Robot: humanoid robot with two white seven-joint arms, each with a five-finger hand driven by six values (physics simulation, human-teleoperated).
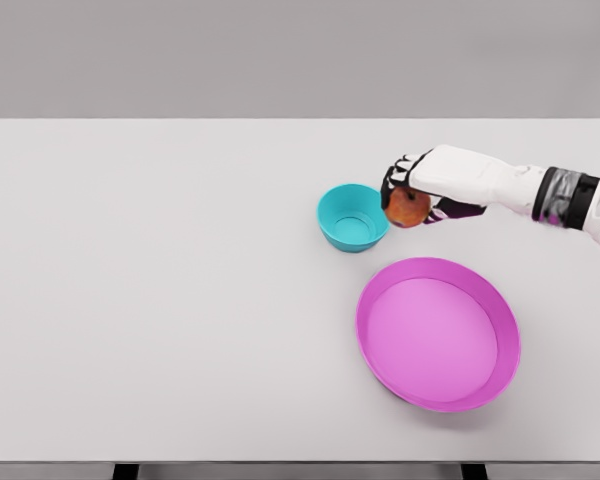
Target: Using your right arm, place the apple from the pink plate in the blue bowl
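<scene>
An orange-red apple (409,207) is held in my right hand (404,190), whose dark fingers are curled over its top and sides. The hand and apple hover just right of the blue bowl (352,217), close to its right rim. The bowl holds nothing that I can see. The pink plate (438,333) lies nearer to me, below and right of the bowl, with nothing on it. My right forearm (540,190) reaches in from the right edge. The left arm does not show.
The white table (160,290) spreads wide to the left, with its far edge near the top and its front edge at the bottom of the picture.
</scene>
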